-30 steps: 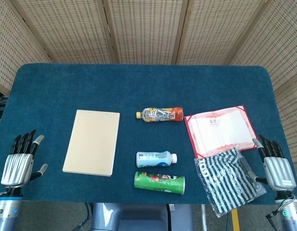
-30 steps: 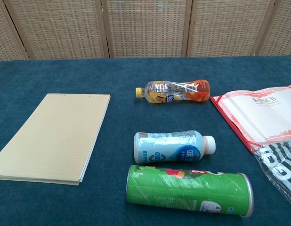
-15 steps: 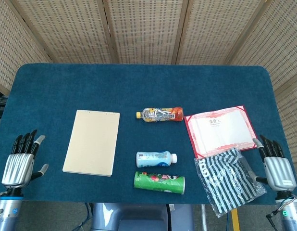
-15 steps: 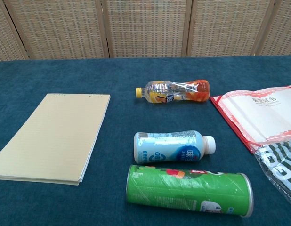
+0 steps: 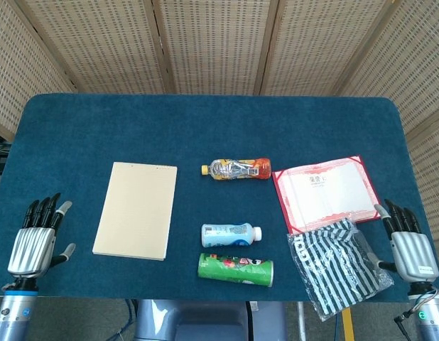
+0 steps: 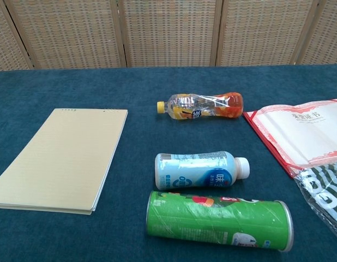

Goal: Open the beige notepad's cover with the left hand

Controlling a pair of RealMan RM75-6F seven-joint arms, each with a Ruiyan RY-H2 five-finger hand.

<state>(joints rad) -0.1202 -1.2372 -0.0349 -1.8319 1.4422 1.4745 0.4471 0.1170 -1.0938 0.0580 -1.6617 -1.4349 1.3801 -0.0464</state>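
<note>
Beige notepad point(image 5: 136, 210): closed, flat on blue table point(image 5: 205, 128).
Left hand point(image 5: 36, 238): empty, fingers spread, well left of notepad.
Right hand point(image 5: 408, 243): empty, fingers extended, beside striped bag point(image 5: 337, 263).

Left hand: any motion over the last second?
Yes, slightly. The left hand has drifted a little right in the head view, judged against the closed beige notepad, which hasn't shifted.
</note>
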